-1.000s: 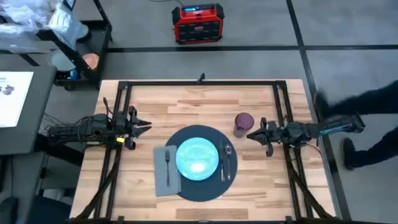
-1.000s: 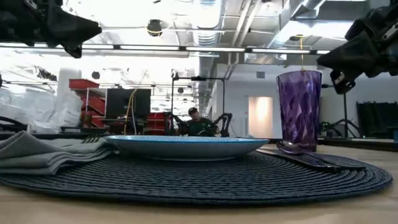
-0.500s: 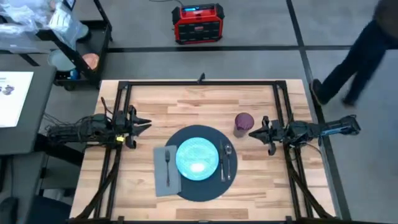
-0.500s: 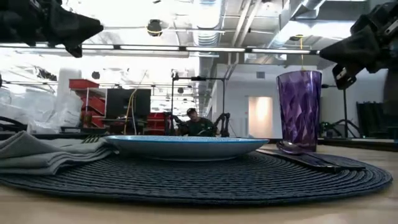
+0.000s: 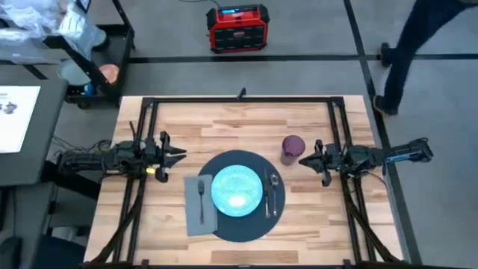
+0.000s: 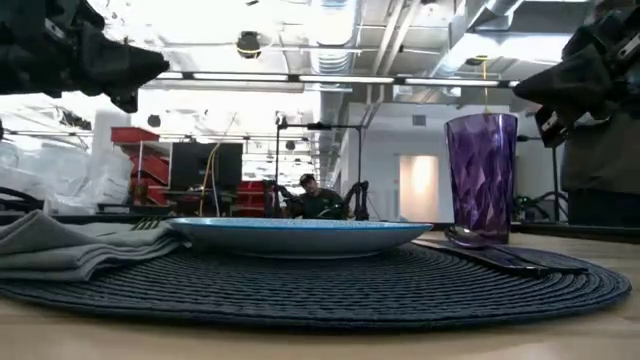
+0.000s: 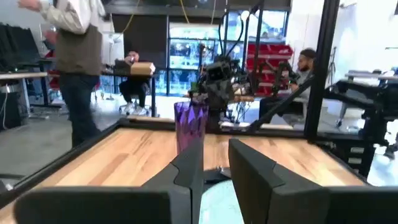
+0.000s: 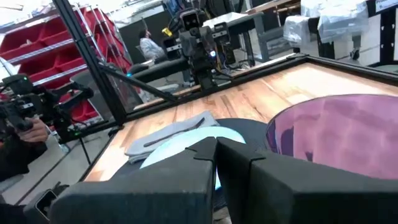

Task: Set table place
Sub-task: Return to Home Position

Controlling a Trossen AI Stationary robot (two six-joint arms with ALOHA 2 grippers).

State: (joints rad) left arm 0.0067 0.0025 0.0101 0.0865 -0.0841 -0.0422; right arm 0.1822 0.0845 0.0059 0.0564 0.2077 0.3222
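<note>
Dark round mat (image 5: 243, 229) laid mid-tabletop (image 5: 224, 123), light blue plate (image 5: 237, 190) on it, purple cup (image 5: 292, 148) just past its right edge, left gripper (image 5: 179, 155) hovering left, fingers slightly apart, right gripper (image 5: 302, 161) beside the cup, fingers together.

Purple cup (image 5: 293, 146), light blue plate (image 5: 237, 190), fork (image 5: 201, 196) on grey napkin (image 5: 192, 220), red box (image 5: 237, 28)

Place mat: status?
Left gripper open, empty, left of mat. Right gripper shut, beside purple cup. Mat holds plate, spoon; napkin at left edge. Person beyond table.
</note>
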